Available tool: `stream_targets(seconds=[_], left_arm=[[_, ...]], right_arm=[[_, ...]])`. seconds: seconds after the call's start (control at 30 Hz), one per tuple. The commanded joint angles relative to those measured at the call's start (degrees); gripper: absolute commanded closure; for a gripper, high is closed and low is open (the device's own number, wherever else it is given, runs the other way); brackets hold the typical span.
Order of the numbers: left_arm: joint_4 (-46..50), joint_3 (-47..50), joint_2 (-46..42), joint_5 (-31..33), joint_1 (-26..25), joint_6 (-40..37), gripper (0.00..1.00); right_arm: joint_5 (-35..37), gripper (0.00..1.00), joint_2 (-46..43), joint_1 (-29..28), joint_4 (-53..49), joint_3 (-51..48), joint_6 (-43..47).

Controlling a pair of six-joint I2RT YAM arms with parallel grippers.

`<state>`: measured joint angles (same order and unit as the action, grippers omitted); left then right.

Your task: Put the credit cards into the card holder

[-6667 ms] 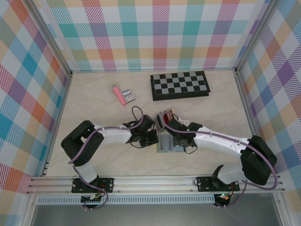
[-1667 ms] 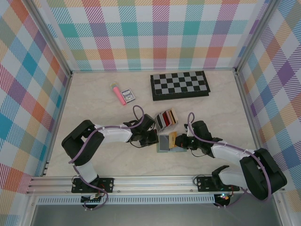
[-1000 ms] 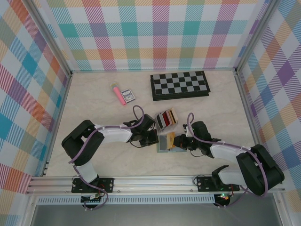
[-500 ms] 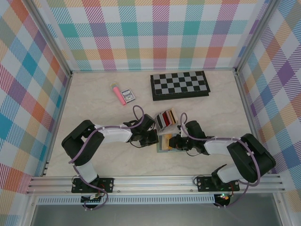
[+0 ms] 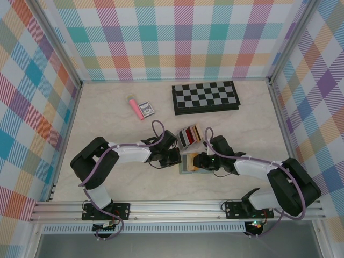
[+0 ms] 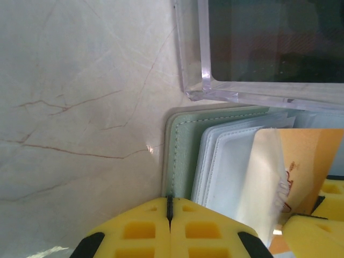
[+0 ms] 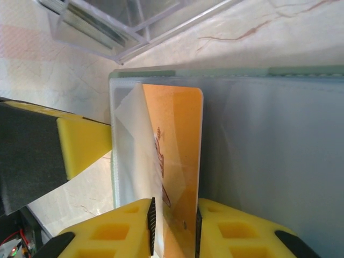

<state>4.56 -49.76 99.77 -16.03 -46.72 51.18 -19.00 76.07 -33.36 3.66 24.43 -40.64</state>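
Near front centre I saw card holder (image 5: pixel 186 167) lying open on table (image 5: pixel 107 126), between both grippers. Left gripper (image 6: pixel 170 207): pads pressed together, tips at holder's green edge. Right gripper (image 7: pixel 173 215): yellow-orange card (image 7: pixel 177 140) had near end between pads and far part under clear pocket film. I couldn't tell whether it was clamped or loose. Just beyond holder stood clear rack (image 5: pixel 190 135) of upright cards. Farther back, small packet (image 5: pixel 146 109) lay beside pink stick (image 5: pixel 134 105), with chessboard (image 5: pixel 205 97) near back wall.

The sage-green card holder (image 5: pixel 186 164) lies open and flat just below the top view's centre, clear pockets up. An orange credit card (image 7: pixel 180 156) lies partly under a clear pocket flap. Red and dark cards (image 5: pixel 188 135) stand upright just above.
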Motion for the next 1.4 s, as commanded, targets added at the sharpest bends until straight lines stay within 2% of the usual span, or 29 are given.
stream_targets(seconds=[0.0, 0.13, 0.37, 0.6, 0.8, 0.97, 1.03, 1.13, 1.27, 1.37], left_arm=[[3.1, 1.9, 3.7, 1.7, -0.1, -0.5, 1.0], [3.1, 1.7, 3.9, 1.5, -0.1, -0.6, 1.0], [3.0, 2.1, 3.8, 1.6, -0.1, -0.6, 1.0], [3.2, 1.9, 4.0, 1.7, 0.0, -0.6, 1.0], [3.2, 1.7, 4.5, 1.6, -0.1, -0.6, 1.0], [3.3, 1.5, 4.5, 1.8, 0.0, -0.6, 1.0], [3.4, 1.5, 4.5, 1.7, -0.1, -0.6, 1.0], [3.6, 1.6, 4.4, 1.7, -0.1, -0.6, 1.0], [3.4, 1.5, 4.4, 1.7, -0.1, -0.6, 1.0], [3.5, 1.4, 4.4, 1.6, 0.0, -0.6, 1.0]], right_arm=[[1.0, 0.73, 0.8, 0.5, -3.2, 2.4, 2.6], [1.1, 0.69, 3.3, 0.7, -3.3, 4.1, 3.3], [1.6, 0.7, 5.9, 0.8, -4.9, 7.3, 5.3], [-6.2, 0.77, 9.2, 0.8, -2.9, 9.0, 7.0], [-8.9, 0.75, 8.6, 0.1, -0.5, 8.5, 3.9], [-2.1, 0.71, 5.6, -0.6, -5.2, 8.6, 1.2], [1.2, 0.66, 4.0, -0.6, -8.2, 8.6, 0.3], [3.5, 0.66, 2.6, -0.6, -10.9, 8.8, 0.4], [0.6, 0.7, 4.0, -0.6, -9.9, 9.0, 0.5], [-1.2, 0.8, 5.3, -1.0, -8.3, 8.9, 0.2]])
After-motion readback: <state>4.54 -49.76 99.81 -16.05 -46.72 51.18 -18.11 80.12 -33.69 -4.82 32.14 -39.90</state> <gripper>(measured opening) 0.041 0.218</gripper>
